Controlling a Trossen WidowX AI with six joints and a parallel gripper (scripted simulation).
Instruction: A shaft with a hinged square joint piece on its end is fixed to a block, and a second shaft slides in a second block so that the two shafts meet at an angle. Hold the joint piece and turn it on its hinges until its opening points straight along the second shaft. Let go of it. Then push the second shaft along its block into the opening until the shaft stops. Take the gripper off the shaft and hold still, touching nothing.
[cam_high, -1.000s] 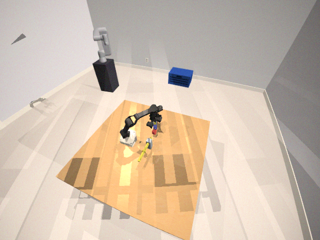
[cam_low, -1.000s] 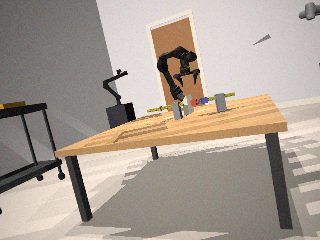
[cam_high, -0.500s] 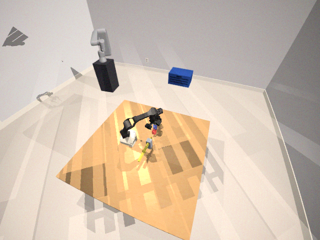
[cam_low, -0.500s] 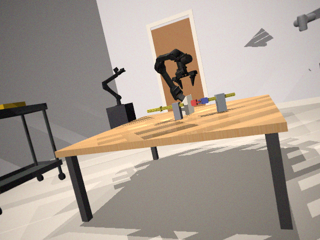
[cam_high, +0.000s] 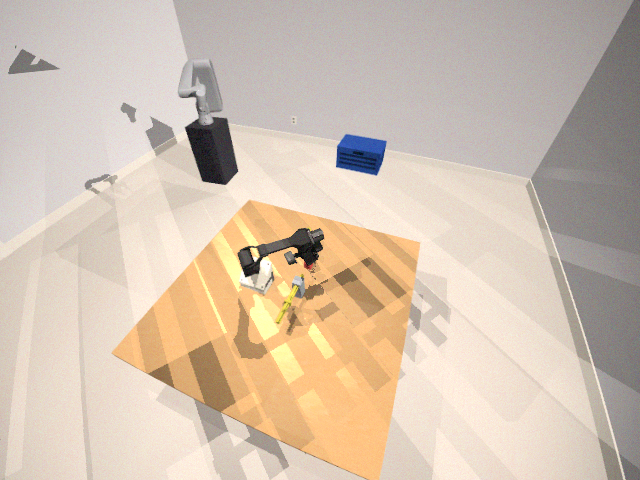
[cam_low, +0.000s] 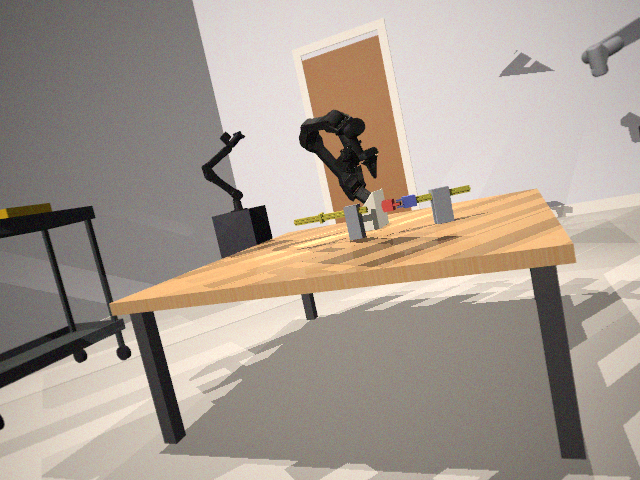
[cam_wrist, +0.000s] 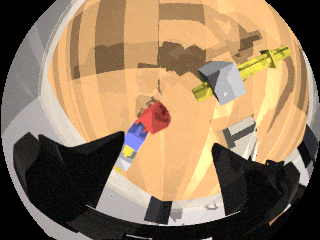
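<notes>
The red square joint piece (cam_high: 309, 265) (cam_low: 387, 205) (cam_wrist: 158, 118) sits on a blue hinge part (cam_low: 408, 201) (cam_wrist: 136, 138) at the end of the fixed shaft, whose grey block (cam_low: 440, 204) stands on the table. The second yellow shaft (cam_high: 285, 306) (cam_low: 310, 219) (cam_wrist: 264, 63) lies in its own grey block (cam_high: 298, 284) (cam_low: 354, 222) (cam_wrist: 223, 80), with its tip short of the joint piece. My gripper (cam_high: 310, 259) (cam_low: 366, 167) (cam_wrist: 170, 148) is open and empty. It hangs above the joint piece without touching it. In the wrist view the joint piece lies between the fingers, nearer the left one.
The wooden table (cam_high: 330, 372) (cam_low: 465, 248) carries my white arm base (cam_high: 256, 279) (cam_low: 378, 210). A black pedestal with another arm (cam_high: 211, 149) (cam_low: 240, 227), a blue chest (cam_high: 360, 153) and a black cart (cam_low: 51, 289) stand off the table.
</notes>
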